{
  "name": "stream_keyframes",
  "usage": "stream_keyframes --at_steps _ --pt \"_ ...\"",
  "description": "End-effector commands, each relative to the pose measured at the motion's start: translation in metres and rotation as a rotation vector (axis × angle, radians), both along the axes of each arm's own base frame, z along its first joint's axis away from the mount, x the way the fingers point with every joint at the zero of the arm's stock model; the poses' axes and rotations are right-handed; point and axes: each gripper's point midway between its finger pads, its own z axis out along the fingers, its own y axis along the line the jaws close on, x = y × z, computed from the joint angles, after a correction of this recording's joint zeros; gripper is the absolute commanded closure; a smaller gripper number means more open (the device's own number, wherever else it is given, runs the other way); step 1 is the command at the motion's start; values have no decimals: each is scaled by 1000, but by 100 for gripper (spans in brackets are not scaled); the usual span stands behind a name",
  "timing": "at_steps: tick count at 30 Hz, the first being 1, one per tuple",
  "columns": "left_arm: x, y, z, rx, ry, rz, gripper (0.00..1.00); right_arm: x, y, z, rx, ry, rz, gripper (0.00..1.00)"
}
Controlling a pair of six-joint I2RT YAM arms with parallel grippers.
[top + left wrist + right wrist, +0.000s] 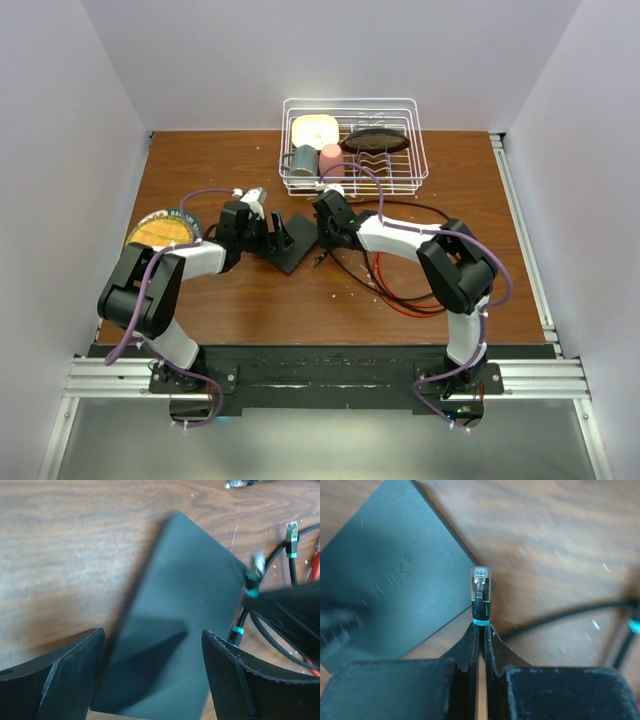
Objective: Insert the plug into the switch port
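The switch point(292, 250) is a flat matte-black box lying on the wooden table between my two grippers; its sockets do not show. In the left wrist view the switch point(185, 625) lies below and between my left gripper's point(152, 672) wide-open fingers, which do not touch it. My right gripper point(481, 630) is shut on the black cable just behind a clear plug point(480, 587) with a teal band. The plug points at the right-hand corner of the switch point(385, 595) and is close to it. The plug also shows in the left wrist view point(256, 570).
A white wire dish rack point(410, 150) with a mug, a pink cup and dishes stands at the back. A yellow-and-black round disc point(158, 230) lies at the left. Loose black and red cables point(400, 295) lie to the right, and another plug point(291, 532) lies near the switch.
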Motion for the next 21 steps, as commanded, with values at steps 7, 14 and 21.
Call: stream_keyframes --at_steps 7,14,21 --pt "3 11 17 26 -36 60 17 11 26 23 66 -37 65 100" --pt "14 17 23 38 -58 93 16 -13 7 41 46 -64 138 100" --pt "21 12 33 11 -78 81 16 -25 19 25 47 -42 268 100"
